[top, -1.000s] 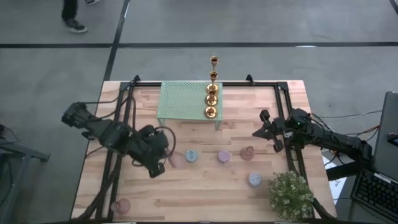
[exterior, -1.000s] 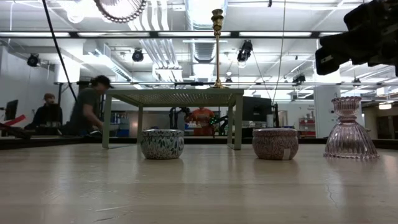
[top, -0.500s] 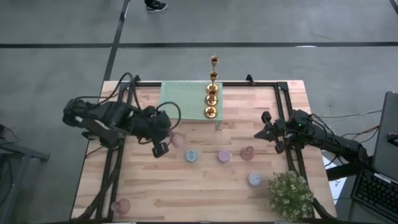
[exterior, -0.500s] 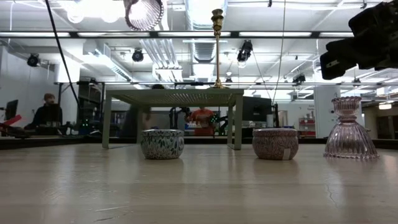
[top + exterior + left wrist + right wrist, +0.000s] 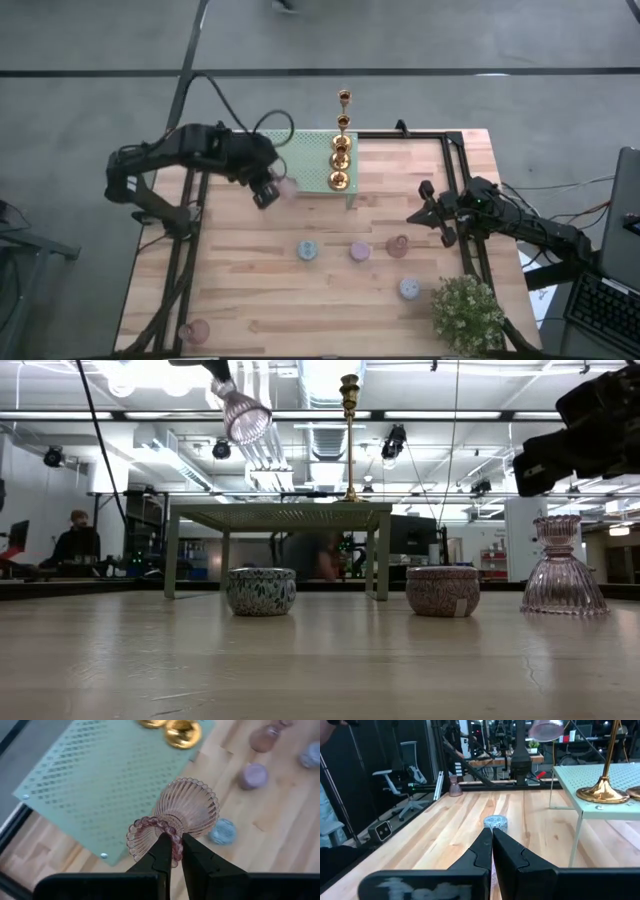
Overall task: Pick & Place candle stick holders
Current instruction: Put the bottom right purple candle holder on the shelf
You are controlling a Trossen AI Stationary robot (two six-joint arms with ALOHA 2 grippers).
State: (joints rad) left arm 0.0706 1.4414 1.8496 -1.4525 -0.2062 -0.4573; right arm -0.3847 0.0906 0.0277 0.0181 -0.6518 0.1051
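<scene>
My left gripper [image 5: 268,194] is shut on a pink ribbed glass candle stick holder [image 5: 187,810], carried in the air over the near left part of the mint-green rack [image 5: 295,160]. The low view shows this holder [image 5: 246,415] high above the rack top. Gold candle stick holders [image 5: 340,165] stand in a row on the rack's right side. Squat round holders [image 5: 307,250] [image 5: 360,250] [image 5: 409,289] and two more pink glass ones [image 5: 398,245] [image 5: 195,330] rest on their bases on the table. My right gripper [image 5: 416,213] waits shut at the right edge. My left gripper pinches the beaded rim of the holder's narrow end [image 5: 172,837] between its two fingers, coming from above and slanting down. The holder hangs below the fingers, tilted, its wide flared end [image 5: 192,802] pointing away from the gripper, clear of rack and table.
A bushy potted plant [image 5: 467,312] stands at the near right corner. The rack's left and middle top is bare perforated metal. Black frame rails [image 5: 190,250] run along both table sides. People show in the room behind the table.
My left gripper has carried the pink glass holder from over the table's middle left toward the far edge and somewhat up, swinging and turning as it went. It now hangs over the rack's near left part. The holder stayed lifted clear throughout.
</scene>
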